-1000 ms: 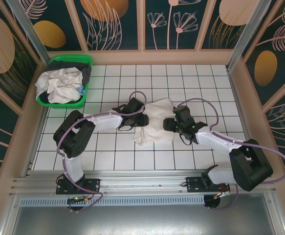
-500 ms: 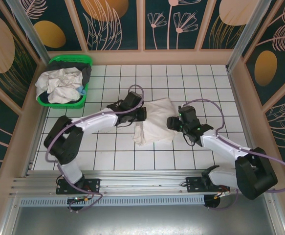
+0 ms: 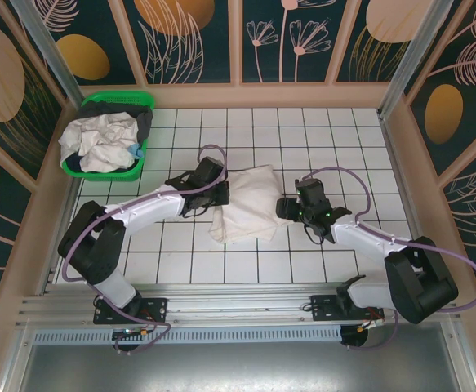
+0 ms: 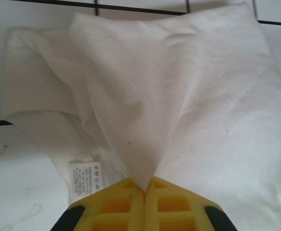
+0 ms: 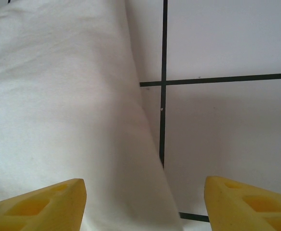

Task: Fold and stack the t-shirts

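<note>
A folded off-white t-shirt (image 3: 250, 204) lies in the middle of the tiled table. My left gripper (image 3: 219, 196) is at its left edge, shut on a pinch of the cloth; in the left wrist view the fabric (image 4: 169, 96) rises to a peak between the closed yellow fingers (image 4: 167, 204), with a care label (image 4: 84, 177) at the left. My right gripper (image 3: 285, 208) sits at the shirt's right edge, open, its yellow fingertips (image 5: 48, 204) set wide over the shirt's edge (image 5: 58, 96) and bare tile. More crumpled t-shirts (image 3: 99, 143) fill the green basket (image 3: 123, 101).
The green basket stands at the far left corner against the wall. White tiles with black lines (image 3: 335, 147) surround the shirt. Wooden walls (image 3: 405, 163) bound the table on the left, back and right.
My left gripper closed on the shirt's left edge and pulled it up and to the left. The right gripper drew back slightly toward the shirt's right edge, staying open.
</note>
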`<action>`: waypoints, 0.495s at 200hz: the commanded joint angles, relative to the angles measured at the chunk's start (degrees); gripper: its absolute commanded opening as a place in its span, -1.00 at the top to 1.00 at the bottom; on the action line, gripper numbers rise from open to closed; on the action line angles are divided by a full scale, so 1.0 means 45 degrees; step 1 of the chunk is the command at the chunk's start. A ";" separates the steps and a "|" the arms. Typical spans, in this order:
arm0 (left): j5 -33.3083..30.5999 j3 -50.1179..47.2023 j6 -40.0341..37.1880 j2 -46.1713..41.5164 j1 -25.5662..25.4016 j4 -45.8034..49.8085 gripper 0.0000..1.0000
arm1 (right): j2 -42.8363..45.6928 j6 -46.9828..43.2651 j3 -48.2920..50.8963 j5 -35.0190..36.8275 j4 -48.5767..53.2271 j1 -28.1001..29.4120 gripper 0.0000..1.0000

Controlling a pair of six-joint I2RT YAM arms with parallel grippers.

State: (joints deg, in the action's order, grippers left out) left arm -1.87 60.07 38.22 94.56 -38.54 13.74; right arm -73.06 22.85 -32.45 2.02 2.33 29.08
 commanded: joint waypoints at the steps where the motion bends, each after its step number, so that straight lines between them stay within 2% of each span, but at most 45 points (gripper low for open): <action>1: -0.0770 -0.0661 0.0076 0.0301 0.0405 0.0339 1.00 | 0.0135 -0.0117 0.0131 -0.0180 -0.0421 0.0051 -0.32; 11: -0.0570 -0.1051 0.0118 0.0420 0.0488 -0.0023 1.00 | 0.0198 -0.0083 0.0055 -0.0120 -0.0392 0.0113 -0.32; 20: -0.0541 -0.1432 0.0228 0.0553 0.0508 -0.0311 0.81 | 0.0238 -0.0068 -0.0024 -0.0089 -0.0414 0.0191 -0.32; 38: -0.0478 -0.1684 0.0275 0.1135 0.0551 -0.0645 0.80 | 0.0098 0.0002 -0.0290 0.0078 -0.0576 0.0432 -0.32; 43: -0.0491 -0.1685 0.0293 0.1261 0.0590 -0.0678 0.76 | 0.0004 0.0024 -0.0387 0.0159 -0.0639 0.0787 -0.32; 52: -0.0601 -0.1690 0.0309 0.1417 0.0611 -0.0745 0.57 | -0.0229 0.0020 -0.0616 0.0361 -0.0739 0.1176 -0.32; 99: -0.0894 -0.1374 0.0003 0.1412 0.0855 -0.0509 0.24 | -0.2471 -0.0054 -0.1856 0.0904 -0.1401 0.2852 -0.25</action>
State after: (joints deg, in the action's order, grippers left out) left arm -3.75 53.12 39.11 100.33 -35.70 9.69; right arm -79.44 22.85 -37.89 3.88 -0.89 39.62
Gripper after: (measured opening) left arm 0.336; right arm 0.639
